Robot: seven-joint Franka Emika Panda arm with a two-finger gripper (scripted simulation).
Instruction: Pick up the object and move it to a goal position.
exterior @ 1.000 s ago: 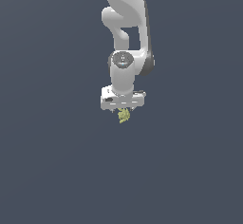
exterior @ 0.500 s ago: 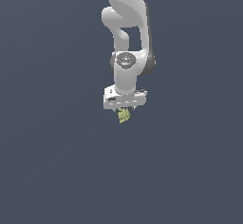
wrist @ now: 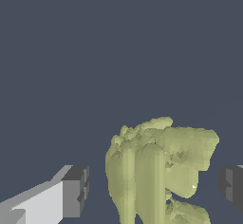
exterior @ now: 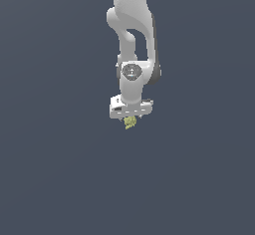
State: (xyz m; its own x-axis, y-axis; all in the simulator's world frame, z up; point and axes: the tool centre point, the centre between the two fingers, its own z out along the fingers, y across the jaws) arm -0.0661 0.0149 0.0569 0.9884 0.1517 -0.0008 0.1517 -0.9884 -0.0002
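The object [exterior: 130,123] is a tiny yellow-green lumpy clump directly beneath the white hand of my gripper [exterior: 130,116] in the exterior view. In the wrist view the object [wrist: 156,171] fills the space between the two dark-padded fingers [wrist: 76,192]. A strip of grey background shows between the object and each pad, so the gripper [wrist: 153,187] stands open around it, touching neither side that I can see. The lower end of the object runs out of the wrist picture.
Only a uniform dark grey-blue surface [exterior: 60,179] surrounds the arm [exterior: 132,25] in both views. No other objects, containers, edges or goal marker show.
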